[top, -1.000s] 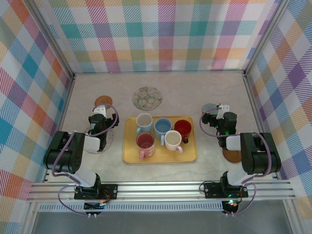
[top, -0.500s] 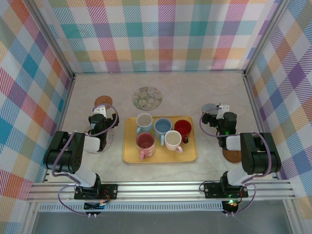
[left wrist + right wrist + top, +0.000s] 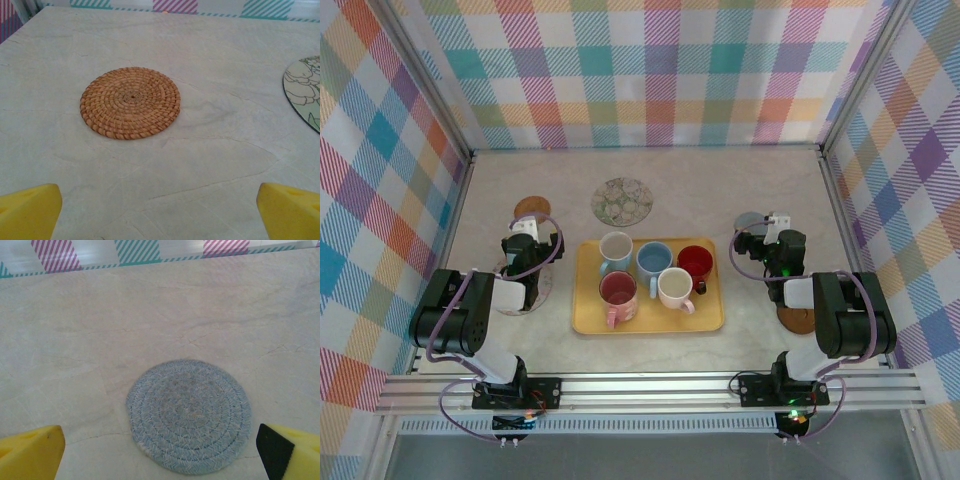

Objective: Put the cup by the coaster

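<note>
Five cups stand on the yellow tray: a white one, a blue one, a red one, a pink one and a cream one. My left gripper rests left of the tray, open and empty, its yellow fingertips wide apart, facing a brown woven coaster. My right gripper rests right of the tray, open and empty, with a grey-blue woven coaster just ahead between its fingertips.
A round floral coaster lies behind the tray, its edge at the right of the left wrist view. Another brown coaster lies under the right arm and a pale disc under the left arm. Checkered walls enclose the table.
</note>
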Controlling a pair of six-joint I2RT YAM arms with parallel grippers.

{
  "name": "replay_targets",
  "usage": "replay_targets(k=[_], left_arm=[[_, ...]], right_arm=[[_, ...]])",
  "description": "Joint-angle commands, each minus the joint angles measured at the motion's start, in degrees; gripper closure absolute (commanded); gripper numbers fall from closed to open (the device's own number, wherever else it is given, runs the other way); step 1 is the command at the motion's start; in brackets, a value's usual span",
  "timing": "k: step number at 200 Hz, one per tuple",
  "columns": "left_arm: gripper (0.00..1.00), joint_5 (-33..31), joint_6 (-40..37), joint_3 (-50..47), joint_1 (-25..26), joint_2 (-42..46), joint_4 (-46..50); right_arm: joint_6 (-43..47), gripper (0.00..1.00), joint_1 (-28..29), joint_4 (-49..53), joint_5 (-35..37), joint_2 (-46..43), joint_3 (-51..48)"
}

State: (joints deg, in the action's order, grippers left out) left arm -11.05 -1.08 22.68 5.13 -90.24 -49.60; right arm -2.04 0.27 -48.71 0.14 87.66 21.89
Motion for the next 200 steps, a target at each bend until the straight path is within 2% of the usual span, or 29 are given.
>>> replay_targets(k=[1,54,74,100,132,167,200], left_arm=[[0.00,1.57,-0.93,-0.97,0.10,3.37,-0.45],[0.00,1.32,-0.84,1.74,0.07,18.04,13.98],[0.00,1.88,-0.78,4.97,0.06,23.31,21.79],[0.00,2.41,0.98,10.76,0.13,26.85,32.16],[0.00,4.57,5.79,20.56,0.15,26.40,47.17],[0.00,11.37,6.71,31.96,0.49,21.18,60.92],[0.00,13.62,6.79,38.98,2.19,15.83,68.90]], right_arm=[[1.07,0.01,-0.34,1.79,-1.42,-2.93,1.04],[1.50,0.01,-0.27,14.66,-2.16,-11.63,4.37],[-0.80,0.01,-0.27,17.75,-0.90,-15.41,6.42],[-6.13,0.01,-0.27,28.43,1.01,-18.06,12.74],[-8.47,0.01,-0.27,42.40,-4.48,-18.07,22.33],[-9.28,0.01,-0.23,51.98,-13.01,-16.37,30.90],[-8.98,0.01,1.15,60.80,-19.79,-12.96,39.38]])
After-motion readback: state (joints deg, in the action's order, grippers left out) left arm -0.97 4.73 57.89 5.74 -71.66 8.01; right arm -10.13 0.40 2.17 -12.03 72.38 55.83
